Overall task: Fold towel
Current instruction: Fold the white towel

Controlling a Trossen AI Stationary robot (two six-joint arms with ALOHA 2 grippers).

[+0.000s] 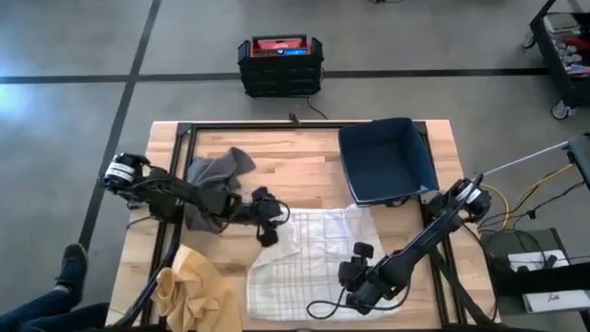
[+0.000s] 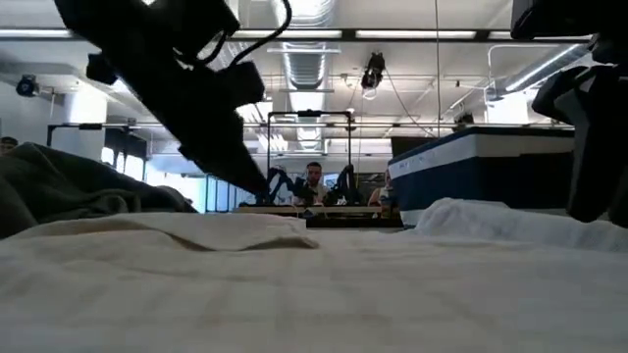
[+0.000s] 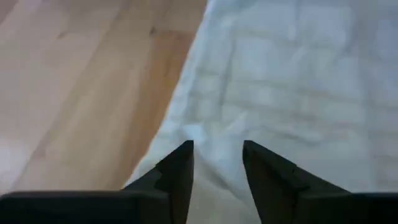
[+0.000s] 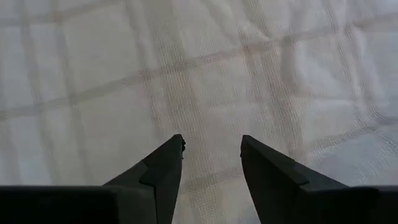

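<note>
A white towel (image 1: 313, 254) with a faint grid pattern lies spread and slightly rumpled on the wooden table's near middle. It fills the foreground of the low view (image 2: 294, 284). My left gripper (image 1: 267, 236) stands open over the towel's left edge (image 3: 180, 124), where cloth meets bare wood, its fingers (image 3: 217, 155) pointing down. My right gripper (image 1: 348, 277) stands open over the towel's near right part (image 4: 186, 62), with flat cloth showing between its fingers (image 4: 211, 149).
A dark blue bin (image 1: 387, 161) stands at the far right of the table. A grey cloth (image 1: 212, 180) lies heaped under the left arm. A tan cloth (image 1: 189, 290) lies at the near left corner. A person's shoe (image 1: 70, 263) shows beside the table's left edge.
</note>
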